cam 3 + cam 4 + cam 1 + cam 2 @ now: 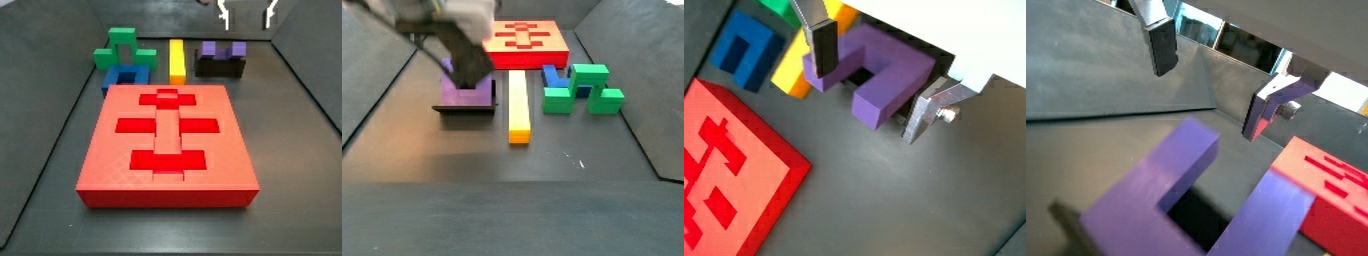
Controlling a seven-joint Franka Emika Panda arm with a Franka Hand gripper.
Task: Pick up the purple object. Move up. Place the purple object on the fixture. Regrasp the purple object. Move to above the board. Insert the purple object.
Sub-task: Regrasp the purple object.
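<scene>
Purple block sits on the fixture, prongs up, at about one o'clock from the board in a side view. You have the gripper hanging just above it with the jaws spread and nothing between them; in a wrist view the fingers straddle the block without touching. That reads as the pause between placing and regrasping: the fixture props the block so you can take a fresh hold suited to insertion. Yellow bar lies just beside the fixture, at its nine o'clock, so keep clear.
</scene>
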